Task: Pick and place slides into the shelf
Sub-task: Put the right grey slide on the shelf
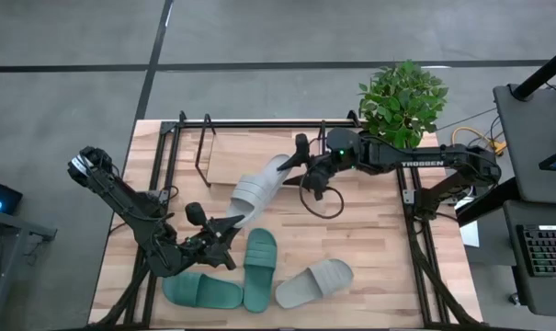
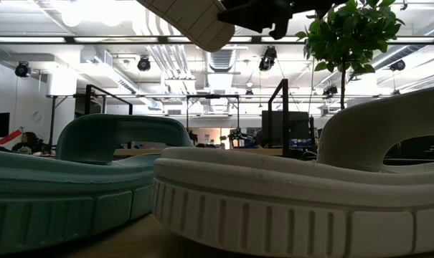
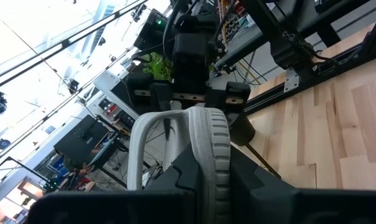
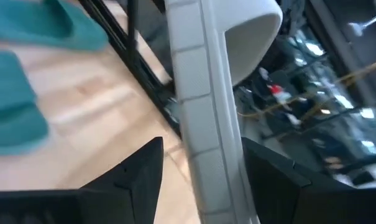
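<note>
A light grey slide [image 1: 259,188] hangs in the air over the table's middle, turned on its side; it also shows at the top of the low view [image 2: 191,20]. My left gripper [image 1: 230,223] is shut on its toe end. My right gripper [image 1: 298,163] is open, its fingers on either side of the heel end [image 4: 203,124], with a gap beside one finger [image 4: 144,171]. Two dark teal slides [image 1: 204,292] [image 1: 259,267] and a second grey slide [image 1: 314,283] lie soles down near the table's near edge. The shelf [image 1: 207,152] stands at the middle of the far edge. My left gripper pinches the grey slide's toe end [image 3: 217,177] between its two fingers, by the sole just below the strap [image 3: 141,146]. The fingers come slanting up from the near left, along the slide. The slide is lifted clear, on its side, its heel toward my right gripper.
A potted plant [image 1: 402,97] stands at the far right corner. Black frame tubes [image 1: 415,198] run along the table's right and left sides. In the low view, a teal slide [image 2: 73,179] and the lying grey slide [image 2: 295,204] fill the foreground. Bare wood lies right of centre.
</note>
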You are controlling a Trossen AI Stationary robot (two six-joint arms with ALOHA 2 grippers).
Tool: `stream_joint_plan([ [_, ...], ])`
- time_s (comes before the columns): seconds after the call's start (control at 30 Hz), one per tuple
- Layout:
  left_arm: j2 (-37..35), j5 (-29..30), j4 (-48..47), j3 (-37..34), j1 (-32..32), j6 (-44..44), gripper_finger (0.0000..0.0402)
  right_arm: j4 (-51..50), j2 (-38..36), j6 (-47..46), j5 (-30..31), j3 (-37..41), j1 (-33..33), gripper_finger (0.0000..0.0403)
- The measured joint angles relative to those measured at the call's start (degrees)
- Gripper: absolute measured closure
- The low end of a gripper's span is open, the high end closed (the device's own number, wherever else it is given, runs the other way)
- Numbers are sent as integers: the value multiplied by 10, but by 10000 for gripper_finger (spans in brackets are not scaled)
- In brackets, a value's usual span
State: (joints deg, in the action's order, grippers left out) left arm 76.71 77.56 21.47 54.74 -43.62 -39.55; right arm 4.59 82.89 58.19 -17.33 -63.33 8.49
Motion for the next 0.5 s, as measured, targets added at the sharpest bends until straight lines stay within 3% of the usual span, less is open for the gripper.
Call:
stream_joint_plan([
  [0.2,0,24,0,0,0,-2,389,-7,0,-27,111,-15,-4,205],
  [0.5,0,56,0,0,0,-1,389,-138,0,-82,145,-83,-4,207],
])
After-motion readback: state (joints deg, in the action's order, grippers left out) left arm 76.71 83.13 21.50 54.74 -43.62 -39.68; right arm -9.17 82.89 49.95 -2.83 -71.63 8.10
